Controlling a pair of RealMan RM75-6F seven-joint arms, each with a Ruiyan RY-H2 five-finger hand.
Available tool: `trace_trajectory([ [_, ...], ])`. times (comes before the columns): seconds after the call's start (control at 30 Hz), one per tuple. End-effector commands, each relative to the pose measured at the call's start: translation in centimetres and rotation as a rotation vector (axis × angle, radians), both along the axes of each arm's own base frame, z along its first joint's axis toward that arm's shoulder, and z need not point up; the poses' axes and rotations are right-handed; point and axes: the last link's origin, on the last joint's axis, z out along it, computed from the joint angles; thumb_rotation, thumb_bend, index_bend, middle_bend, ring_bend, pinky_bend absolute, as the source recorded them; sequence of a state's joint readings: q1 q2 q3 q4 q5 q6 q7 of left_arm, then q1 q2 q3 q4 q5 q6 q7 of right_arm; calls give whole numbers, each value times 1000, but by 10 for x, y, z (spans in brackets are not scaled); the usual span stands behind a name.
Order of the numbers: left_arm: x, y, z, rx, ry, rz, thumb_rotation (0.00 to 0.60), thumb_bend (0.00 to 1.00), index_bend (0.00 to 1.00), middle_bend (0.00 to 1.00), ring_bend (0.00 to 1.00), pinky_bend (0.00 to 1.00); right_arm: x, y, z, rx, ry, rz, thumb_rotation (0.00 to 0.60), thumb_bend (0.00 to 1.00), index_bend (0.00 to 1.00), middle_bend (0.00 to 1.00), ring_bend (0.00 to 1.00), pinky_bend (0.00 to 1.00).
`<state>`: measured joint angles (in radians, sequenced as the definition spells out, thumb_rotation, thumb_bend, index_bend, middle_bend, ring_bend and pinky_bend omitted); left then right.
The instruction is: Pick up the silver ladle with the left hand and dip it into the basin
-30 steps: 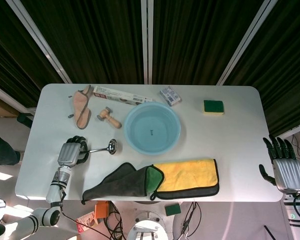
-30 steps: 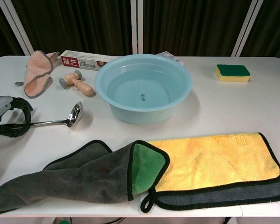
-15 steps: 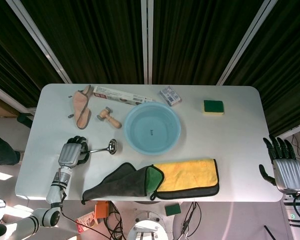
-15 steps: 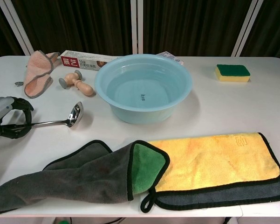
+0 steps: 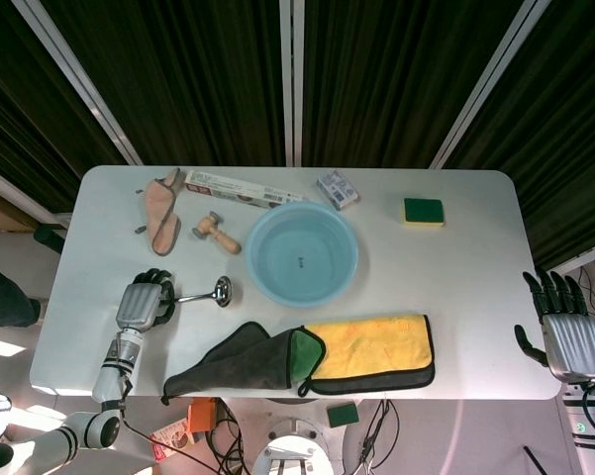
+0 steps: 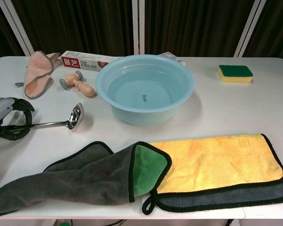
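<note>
The silver ladle (image 5: 206,293) lies on the white table left of the light blue basin (image 5: 254,236), which holds water. In the chest view the ladle (image 6: 54,124) points its bowl toward the basin (image 6: 146,116), still a short gap away. My left hand (image 5: 144,302) has its dark fingers curled around the end of the handle, and the chest view shows the same hand (image 6: 8,118) low over the table at the left edge. My right hand (image 5: 564,332) hangs off the table's right edge, fingers spread and holding nothing.
A pink cloth (image 5: 161,213), a red-and-white box (image 5: 240,188) and a wooden stamp (image 5: 216,233) lie behind the ladle. A yellow towel (image 5: 371,348) and a grey one (image 5: 228,364) cover the front. A green sponge (image 5: 423,211) sits far right.
My left hand's fingers have drawn slightly tighter around the ladle handle. The ladle has barely shifted on the table. The right hand has not moved.
</note>
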<state>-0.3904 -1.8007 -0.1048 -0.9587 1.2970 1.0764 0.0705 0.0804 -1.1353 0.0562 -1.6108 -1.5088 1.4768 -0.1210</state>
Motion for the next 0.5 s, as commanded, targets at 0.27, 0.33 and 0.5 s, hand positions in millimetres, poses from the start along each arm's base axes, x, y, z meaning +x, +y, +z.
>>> trace_trajectory([
  [0.27, 6, -1, 8, 19, -96, 4, 600, 377, 602, 309, 155, 219, 0, 0, 0, 1, 0, 2, 600, 384, 0, 0, 0, 0],
  [0.33, 8, -1, 11, 27, -133, -2, 600, 383, 622, 349, 181, 252, 0, 0, 0, 2, 0, 3, 600, 384, 0, 0, 0, 0],
  [0.5, 10, -3, 23, 21, -222, -2, 600, 441, 642, 418, 266, 463, 0, 0, -1, 5, -1, 4, 600, 385, 0, 0, 0, 0],
])
